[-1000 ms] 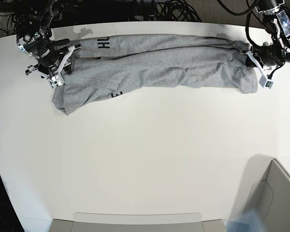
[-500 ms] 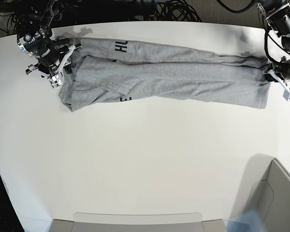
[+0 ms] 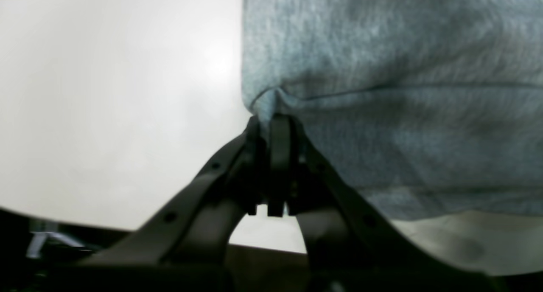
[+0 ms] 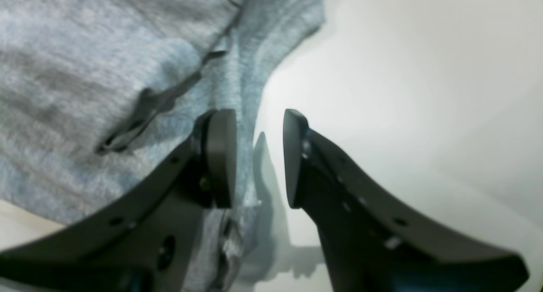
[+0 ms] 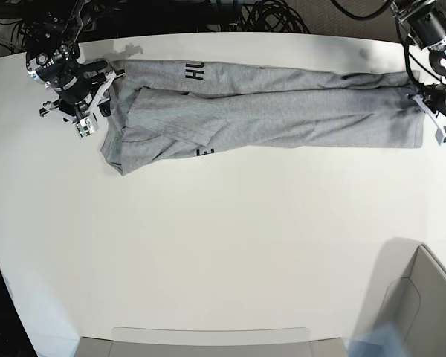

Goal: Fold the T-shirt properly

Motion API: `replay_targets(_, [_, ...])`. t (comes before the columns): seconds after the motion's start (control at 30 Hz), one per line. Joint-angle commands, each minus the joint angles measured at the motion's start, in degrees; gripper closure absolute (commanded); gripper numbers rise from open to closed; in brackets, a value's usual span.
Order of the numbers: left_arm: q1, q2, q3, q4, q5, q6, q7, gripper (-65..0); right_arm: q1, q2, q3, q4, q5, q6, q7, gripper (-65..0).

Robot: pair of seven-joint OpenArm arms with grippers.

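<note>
The heather-grey T-shirt (image 5: 267, 104) lies stretched in a long band across the far part of the white table (image 5: 223, 238). Black letters (image 5: 195, 72) show near its left end. My left gripper (image 5: 425, 111) is at the shirt's right end. In the left wrist view the left gripper (image 3: 271, 120) is shut on a pinch of grey fabric (image 3: 382, 71). My right gripper (image 5: 95, 98) is at the shirt's left end. In the right wrist view the right gripper (image 4: 256, 156) is open, with one finger (image 4: 220, 156) over the shirt's edge (image 4: 106, 50) and the other over bare table.
A grey bin (image 5: 424, 305) stands at the front right corner. A flat grey tray edge (image 5: 208, 342) runs along the front. Black cables (image 5: 267, 15) lie behind the table's far edge.
My left gripper moved right and a little toward the front, pulling the shirt's right end with it. The shirt is now longer and flatter and has shifted right. My right arm stayed nearly in place.
</note>
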Motion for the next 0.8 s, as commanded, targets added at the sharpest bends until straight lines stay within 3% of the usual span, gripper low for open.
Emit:
replay_targets(0.0, [-1.4,-1.0,-0.2,6.3,-0.1,0.2,-1.1,0.0,0.3,-0.2,0.1,0.9,0.9,0.7,0.8,-19.1])
replay_targets(0.37, [5.3,5.6,-0.1,23.4,0.0,0.2,-1.1,0.0,0.8,-0.3,0.1,0.6,0.9,0.7,0.8,-19.1])
replay_targets(0.43, [5.6,5.5,-0.2,23.0,0.5,0.2,-1.1,0.0,0.8,-0.3,0.1,0.6,0.9,0.7,0.8,-19.1])
replay_targets(0.63, [5.4,5.5,-0.1,17.1,10.0,0.2,-1.1,0.0,1.4,-0.2,0.1,0.5,0.9,0.7,0.8,-19.1])
replay_targets(0.77, [5.3,5.4,-0.1,11.0,15.1,0.2,-5.9,0.0,1.4,-0.2,0.1,0.5,0.9,0.7,0.8,-19.1])
